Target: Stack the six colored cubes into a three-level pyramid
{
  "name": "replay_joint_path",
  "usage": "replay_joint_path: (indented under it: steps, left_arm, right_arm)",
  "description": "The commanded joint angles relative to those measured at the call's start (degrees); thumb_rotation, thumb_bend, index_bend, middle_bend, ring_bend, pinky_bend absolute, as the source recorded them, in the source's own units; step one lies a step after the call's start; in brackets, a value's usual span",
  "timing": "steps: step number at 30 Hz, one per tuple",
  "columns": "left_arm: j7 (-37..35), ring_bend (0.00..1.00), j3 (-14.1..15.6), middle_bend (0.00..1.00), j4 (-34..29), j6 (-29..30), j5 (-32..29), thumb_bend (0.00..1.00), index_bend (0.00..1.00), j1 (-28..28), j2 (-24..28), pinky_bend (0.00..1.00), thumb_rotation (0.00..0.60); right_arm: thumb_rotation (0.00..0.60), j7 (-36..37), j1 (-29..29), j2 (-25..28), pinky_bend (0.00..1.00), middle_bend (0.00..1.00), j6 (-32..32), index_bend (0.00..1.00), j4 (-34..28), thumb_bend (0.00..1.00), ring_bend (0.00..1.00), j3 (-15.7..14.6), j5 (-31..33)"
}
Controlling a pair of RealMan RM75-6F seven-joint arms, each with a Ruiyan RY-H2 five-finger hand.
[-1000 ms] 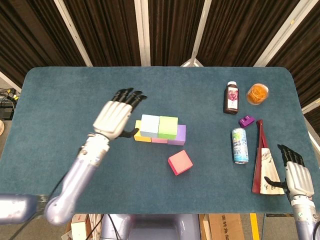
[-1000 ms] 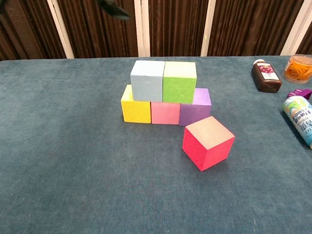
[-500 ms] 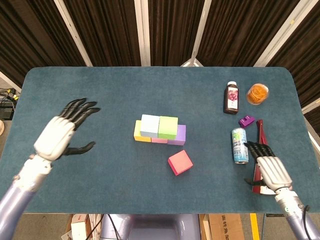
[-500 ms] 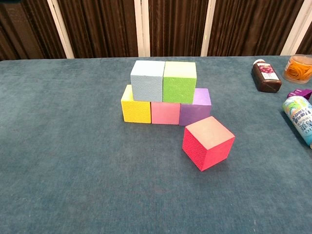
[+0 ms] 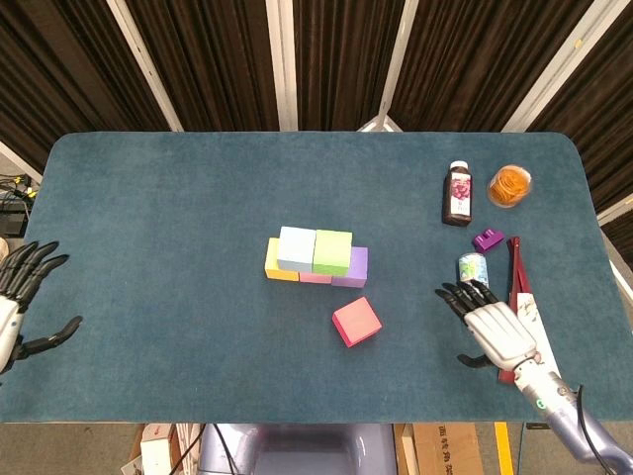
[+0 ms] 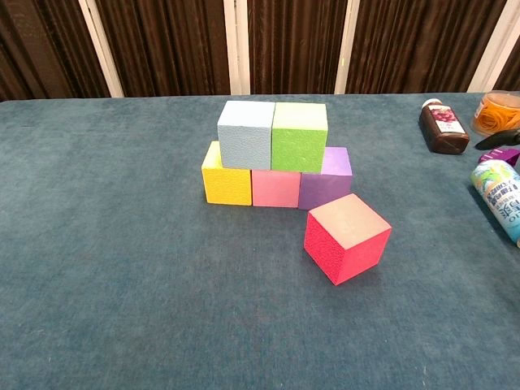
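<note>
Yellow cube [image 5: 273, 259], pink cube [image 6: 275, 188] and purple cube [image 5: 357, 265] form a row at mid-table. A light blue cube [image 5: 296, 248] and a green cube [image 5: 332, 251] sit on top of them. The red cube [image 5: 356, 321] lies loose on the cloth in front of the row, turned at an angle. My left hand [image 5: 12, 307] hovers at the table's far left edge, fingers spread and empty. My right hand [image 5: 490, 325] is open over the cloth right of the red cube, holding nothing.
On the right side stand a dark bottle [image 5: 458, 193], a tub of orange bits [image 5: 509, 185], a small purple object [image 5: 487, 238], a drinks can [image 5: 473, 268] and a red-and-white package [image 5: 521, 307]. The can and package sit just behind my right hand.
My left hand has pulled away from the stack to the table's far left edge. My right hand has come in leftward from the right edge, towards the red cube. The cubes have not moved.
</note>
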Motion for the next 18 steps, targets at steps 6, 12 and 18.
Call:
replay_joint_path:
  steps: [6, 12, 18]
  left_arm:
    - [3.4, 0.00, -0.7, 0.05, 3.4, 3.6, -3.4, 0.31, 0.14, 3.4, -5.4, 0.00, 0.600]
    - [3.7, 0.00, -1.8, 0.05, 4.9, 5.5, -2.7, 0.31, 0.14, 3.8, -7.1, 0.00, 0.600]
    - [2.1, 0.00, -3.7, 0.05, 7.7, 6.2, -3.1, 0.31, 0.13, 3.2, -9.4, 0.00, 0.600]
  right_arm:
    - [0.600, 0.0, 2.3, -2.0, 0.00, 0.08, 0.1, 0.06, 1.8, 0.20, 0.04, -1.2, -4.1]
    - [0.600, 1.4, 4.2, -3.8, 0.00, 0.08, -1.1, 0.08, 0.7, 0.20, 0.05, -1.4, -4.4]
    - [0.600, -0.2, 7.2, -5.2, 0.00, 0.08, -3.6, 0.10, -0.3, 0.20, 0.05, -0.2, -3.2]
